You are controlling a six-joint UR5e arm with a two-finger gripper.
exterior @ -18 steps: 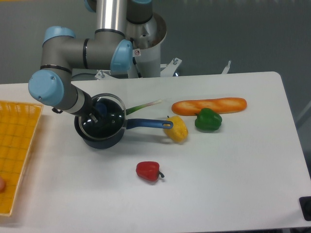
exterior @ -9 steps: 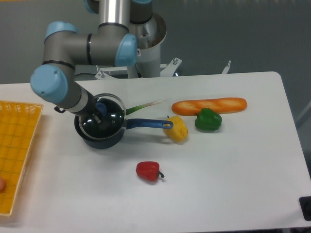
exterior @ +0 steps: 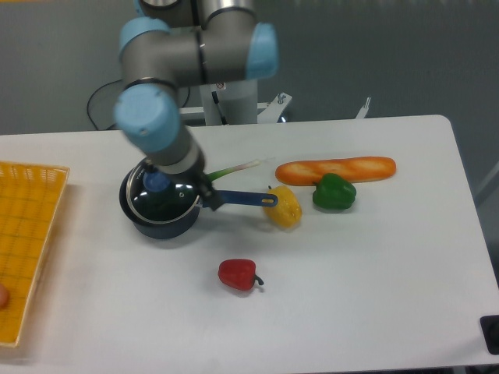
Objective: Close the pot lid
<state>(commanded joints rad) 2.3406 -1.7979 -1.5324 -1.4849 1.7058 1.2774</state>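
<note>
Lid point(exterior: 161, 196) seated on the pot point(exterior: 160, 212), blue knob point(exterior: 156, 181) showing just left of the wrist. Pot handle point(exterior: 238, 198) running straight out to the right, passing just below and beyond the gripper point(exterior: 209, 195). Gripper over the pot's right rim, near the handle root, apparently gripping nothing; how far open, impossible to tell. Lid lying down and to the left of the gripper. Likely only a retreat left. Yellow pepper point(exterior: 283, 206) at the handle's far end, well right of the gripper.

No readable text, labels, brands or numbers on anything in view
</note>
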